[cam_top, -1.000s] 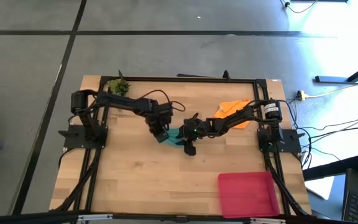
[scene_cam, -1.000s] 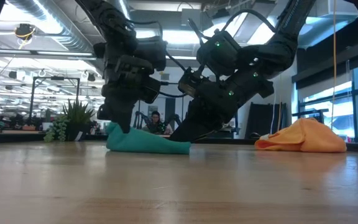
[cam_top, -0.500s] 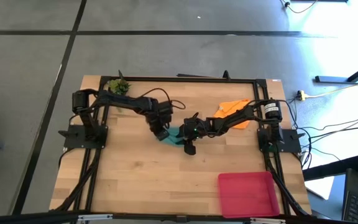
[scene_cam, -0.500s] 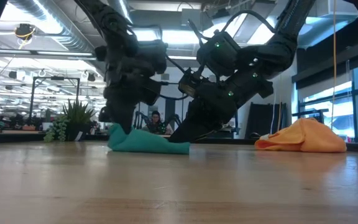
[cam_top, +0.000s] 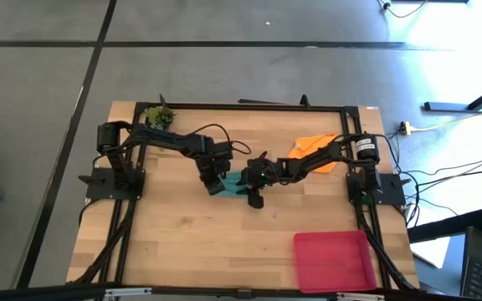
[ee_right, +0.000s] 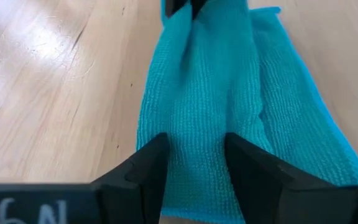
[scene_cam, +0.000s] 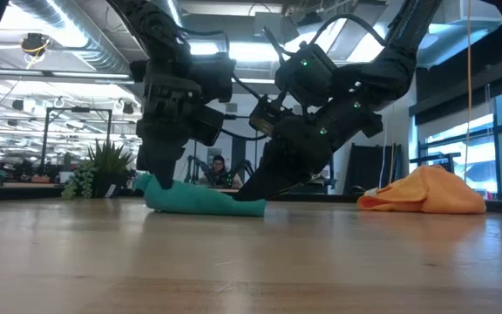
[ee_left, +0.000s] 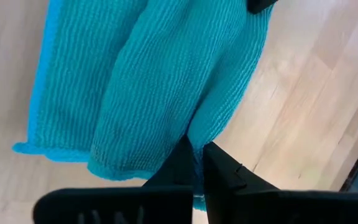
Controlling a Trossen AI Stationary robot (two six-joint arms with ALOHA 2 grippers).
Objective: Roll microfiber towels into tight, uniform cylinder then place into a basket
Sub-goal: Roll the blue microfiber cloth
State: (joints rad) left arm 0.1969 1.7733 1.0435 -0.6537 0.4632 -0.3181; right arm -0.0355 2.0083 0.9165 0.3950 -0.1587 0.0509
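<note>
High view: the wooden worktop (cam_top: 182, 234) carries a red-pink basket (cam_top: 333, 261) at about 5 o'clock, near the front right corner. Nothing can be seen inside it; its floor shows bare.

The teal towel (cam_top: 233, 185) lies bunched near the worktop's centre, between the two claws. The left claw (cam_top: 216, 186) sits at the towel's 9 o'clock end. In the left wrist view its fingers (ee_left: 219, 171) are pressed together, pinching an edge of the teal cloth. The right claw (cam_top: 255, 199) sits at the towel's 3 o'clock end. In the right wrist view its fingers (ee_right: 145, 165) stand partly apart with a fold of the teal cloth lying between them; they have not closed on the towel yet.

Low view: the teal towel (scene_cam: 203, 199) rests on the worktop as a low, elongated heap, with both claws down on it.

The orange towel (cam_top: 316, 149) lies crumpled at about 2 o'clock, partly under the right arm and well apart from the basket. A small green plant (cam_top: 161, 116) stands at the 11 o'clock corner.
</note>
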